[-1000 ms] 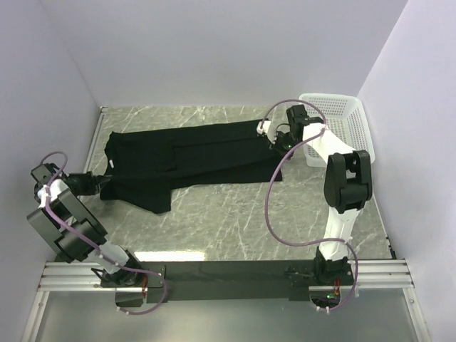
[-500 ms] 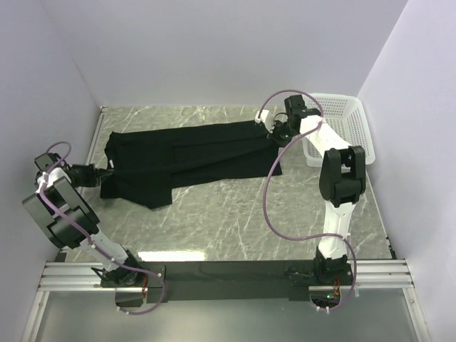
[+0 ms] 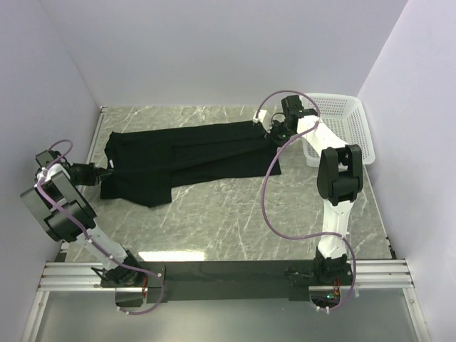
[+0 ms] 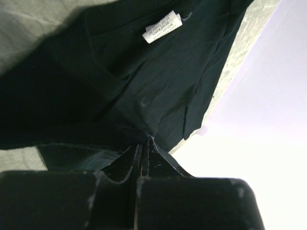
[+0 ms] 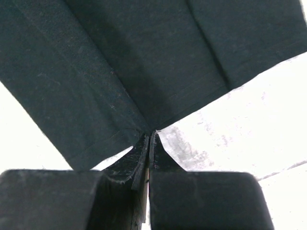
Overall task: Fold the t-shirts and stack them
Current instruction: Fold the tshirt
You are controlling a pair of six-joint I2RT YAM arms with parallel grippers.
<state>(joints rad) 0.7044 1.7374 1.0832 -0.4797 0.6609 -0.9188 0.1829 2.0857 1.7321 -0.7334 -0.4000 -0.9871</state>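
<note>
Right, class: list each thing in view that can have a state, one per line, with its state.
t-shirt: stretched across the table, gripped at both ends.
left gripper: shut on the t-shirt.
right gripper: shut on the t-shirt.
basket: upright.

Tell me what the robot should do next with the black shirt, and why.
Probably carry both end effectors together toward the back of the table, folding the near side of the plain black cloth t-shirt over. Both are shut on its opposite ends, and it lies stretched out on the grey marble table.
</note>
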